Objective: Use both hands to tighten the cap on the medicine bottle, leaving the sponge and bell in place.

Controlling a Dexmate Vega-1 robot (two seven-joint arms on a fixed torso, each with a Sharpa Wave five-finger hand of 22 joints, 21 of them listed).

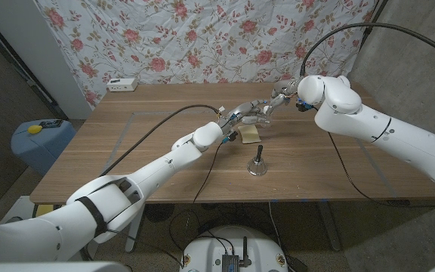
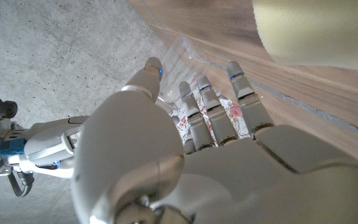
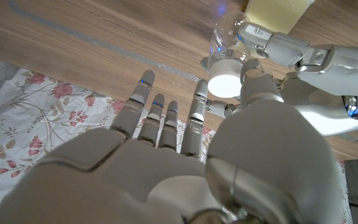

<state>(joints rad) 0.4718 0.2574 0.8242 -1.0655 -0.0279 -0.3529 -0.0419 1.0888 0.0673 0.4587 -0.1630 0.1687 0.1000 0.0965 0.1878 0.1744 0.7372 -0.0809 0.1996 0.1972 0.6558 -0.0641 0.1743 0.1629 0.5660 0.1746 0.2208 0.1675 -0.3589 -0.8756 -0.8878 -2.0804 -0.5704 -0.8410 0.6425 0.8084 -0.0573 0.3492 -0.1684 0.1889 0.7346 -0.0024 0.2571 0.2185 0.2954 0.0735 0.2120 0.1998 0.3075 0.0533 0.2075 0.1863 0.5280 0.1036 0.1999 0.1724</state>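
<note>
Above the middle of the wooden bench (image 1: 165, 151), the left robot hand (image 1: 246, 115) grips a clear medicine bottle (image 3: 224, 45), lifted clear of the wood, while the right robot hand (image 1: 282, 94) reaches in beside its white cap (image 3: 224, 84) with fingers spread and nothing held. Tightening appears not yet under way: the right fingers sit near the cap without plainly closing on it. Both the sponge (image 1: 248, 134) and the bell (image 1: 258, 162) lie untouched on the bench, just below the meeting hands.
</note>
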